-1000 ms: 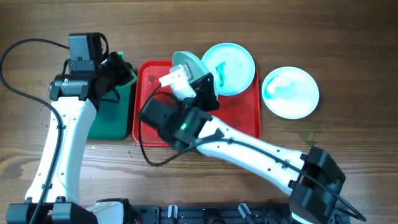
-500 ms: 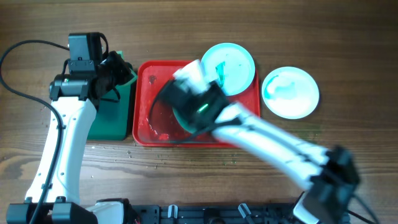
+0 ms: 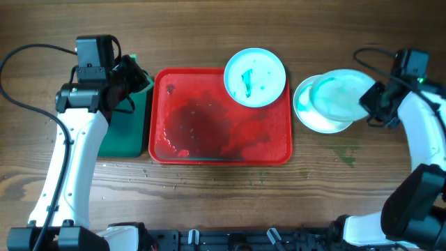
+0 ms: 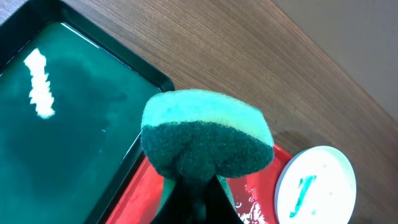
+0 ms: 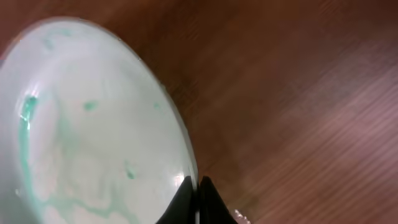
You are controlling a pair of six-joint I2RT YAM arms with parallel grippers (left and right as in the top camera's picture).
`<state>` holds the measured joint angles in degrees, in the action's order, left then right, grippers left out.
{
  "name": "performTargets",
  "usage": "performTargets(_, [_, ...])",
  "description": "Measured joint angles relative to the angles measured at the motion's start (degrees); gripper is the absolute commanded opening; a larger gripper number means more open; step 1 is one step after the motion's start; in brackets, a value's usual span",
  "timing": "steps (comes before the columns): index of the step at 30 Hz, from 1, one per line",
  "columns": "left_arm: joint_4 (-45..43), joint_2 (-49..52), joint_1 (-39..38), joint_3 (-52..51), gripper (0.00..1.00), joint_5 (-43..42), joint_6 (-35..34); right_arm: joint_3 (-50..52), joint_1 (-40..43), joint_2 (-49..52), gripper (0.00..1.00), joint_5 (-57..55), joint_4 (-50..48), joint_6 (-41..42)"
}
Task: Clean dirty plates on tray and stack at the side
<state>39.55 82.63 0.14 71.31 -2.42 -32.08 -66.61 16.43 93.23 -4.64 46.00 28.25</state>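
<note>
The red tray [image 3: 209,150] lies mid-table, wet and smeared. A white plate [image 3: 255,77] with teal smears rests on its far right corner; it also shows in the left wrist view [image 4: 317,186]. My right gripper [image 3: 368,101] is shut on the rim of a pale aqua plate [image 3: 341,94], held tilted over another aqua plate [image 3: 310,115] on the table right of the tray. In the right wrist view the jaws [image 5: 196,186] pinch the plate [image 5: 93,137]. My left gripper [image 3: 129,78] is shut on a green sponge [image 4: 205,140] over the tray's left edge.
A dark green tray [image 3: 125,129] lies left of the red tray, also in the left wrist view [image 4: 62,112]. A faint green stain [image 3: 346,152] marks the wood below the aqua plates. Cables run at the far left and right.
My right arm has swung from over the red tray to the right side, carrying the aqua plate over the plate on the table. The left arm has not moved.
</note>
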Motion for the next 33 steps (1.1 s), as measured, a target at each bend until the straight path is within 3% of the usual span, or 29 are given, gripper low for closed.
performTargets(1, [0.02,0.0,0.0,0.0,0.04,0.0,0.0,1.95,-0.35,0.02,0.18,1.25,-2.62,0.02])
performTargets(2, [-0.07,0.0,0.0,0.0,0.04,0.0,0.0,4.02,-0.96,0.04,0.54,2.45,-4.79,0.22])
performTargets(4, [-0.07,0.0,0.0,0.0,0.04,0.0,0.0,6.38,-2.03,0.04,0.77,3.61,-6.29,0.26])
performTargets(5, [-0.07,0.0,0.0,0.0,0.04,0.0,0.0,7.19,-2.71,0.04,0.78,4.26,-6.29,-0.04])
performTargets(9, [-0.09,0.0,0.0,0.0,0.04,0.0,0.0,4.17,-4.72,0.04,0.72,12.39,-6.14,-4.74])
performTargets(15, [-0.07,0.0,0.0,0.0,0.04,0.0,0.0,-0.72,-23.52,1.36,0.58,14.47,-17.35,-7.67])
performTargets(17, [0.26,0.0,0.0,0.0,0.04,0.0,0.0,-0.74,-26.38,4.31,0.47,13.7,-17.22,-8.02])
performTargets(24, [0.9,0.0,0.0,0.0,0.04,0.0,0.0,-0.74,-27.65,16.37,0.28,13.64,-21.11,-9.33])
performTargets(27, [1.42,0.0,0.0,0.0,0.04,0.0,0.0,-0.74,-27.65,17.42,0.13,14.93,-21.9,-11.47])
performTargets(28, [1.42,0.0,0.0,0.0,0.04,0.0,0.0,-0.74,-27.65,17.42,0.04,15.04,-22.16,-12.33])
performTargets(30, [1.4,0.0,0.0,0.0,0.04,0.0,0.0,-0.74,-27.65,17.42,0.04,15.19,-22.56,-13.62])
performTargets(33, [1.46,0.0,0.0,0.0,0.04,0.0,0.0,-1.73,-28.59,17.42,0.04,16.15,-15.72,-16.65])
